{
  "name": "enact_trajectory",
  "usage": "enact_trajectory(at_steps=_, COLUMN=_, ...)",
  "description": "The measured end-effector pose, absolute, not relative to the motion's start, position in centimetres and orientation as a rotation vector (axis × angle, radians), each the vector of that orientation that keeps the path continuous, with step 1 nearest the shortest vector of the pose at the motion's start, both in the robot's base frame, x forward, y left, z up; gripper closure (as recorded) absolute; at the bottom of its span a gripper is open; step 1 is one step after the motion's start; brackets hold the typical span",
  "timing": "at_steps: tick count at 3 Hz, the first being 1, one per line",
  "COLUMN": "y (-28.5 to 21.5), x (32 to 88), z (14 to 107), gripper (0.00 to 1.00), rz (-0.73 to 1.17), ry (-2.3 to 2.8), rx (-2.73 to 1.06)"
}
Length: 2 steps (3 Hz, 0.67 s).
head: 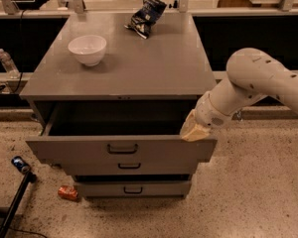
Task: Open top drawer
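Observation:
The top drawer [84, 150] of the grey cabinet stands pulled out, its wide flat front towards me and its dark box open to view. Its black pull handle [122, 148] sits centred on the front. My gripper [193, 131], tan at its tip, rests at the top right corner of the drawer front, at the rim. The white arm [253, 81] reaches in from the right.
A white bowl [87, 49] and a dark snack bag [146, 15] lie on the cabinet top [139, 73]. Two shorter drawers [129, 166] sit below, slightly out. An orange can [68, 193] and a black pole [15, 202] are on the floor at the left. A bottle [7, 63] stands at the far left.

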<state>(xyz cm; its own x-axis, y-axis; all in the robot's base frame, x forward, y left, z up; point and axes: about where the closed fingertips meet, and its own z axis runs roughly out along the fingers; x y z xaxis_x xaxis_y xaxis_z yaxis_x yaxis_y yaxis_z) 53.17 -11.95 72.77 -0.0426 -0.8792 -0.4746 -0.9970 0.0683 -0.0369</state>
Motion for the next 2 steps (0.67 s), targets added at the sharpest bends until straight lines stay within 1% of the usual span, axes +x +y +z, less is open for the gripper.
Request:
enact_trajectory(at_steps=1, y=-11.8, x=54.7, z=72.8, gripper=0.99, rz=0.393, ry=1.969, rx=-1.844)
enact_trajectory(at_steps=2, y=-11.5, x=56.3, z=73.2, gripper=1.0, rz=0.344, ry=1.954, rx=-1.807)
